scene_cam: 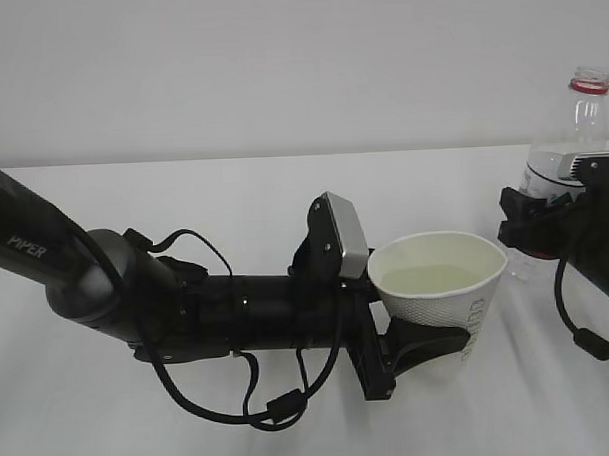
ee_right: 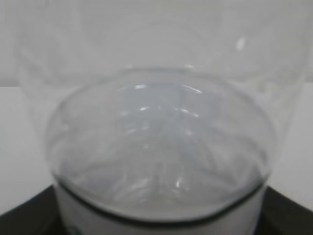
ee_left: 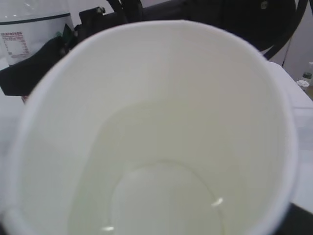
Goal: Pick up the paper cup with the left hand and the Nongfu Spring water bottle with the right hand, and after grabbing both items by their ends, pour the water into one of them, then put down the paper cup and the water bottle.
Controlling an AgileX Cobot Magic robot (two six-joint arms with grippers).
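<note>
Centrally in the exterior view, the left hand (scene_cam: 429, 346) clasps the paper cup (scene_cam: 441, 278) low on its side, upright, with water (scene_cam: 431, 279) pooled inside. At the right edge, the right hand (scene_cam: 533, 227) sits around the upright Nongfu Spring water bottle (scene_cam: 581, 113); whether its jaws press the bottle is unclear, since the wrist view is filled by blurred plastic.

Exterior slanting down from front, left wrist close above paper cup (ee_left: 161, 147), right wrist against bottle (ee_right: 156, 147)

A lab-like test bench: bare white table (scene_cam: 233, 190) against a plain white wall (scene_cam: 279, 59).
</note>
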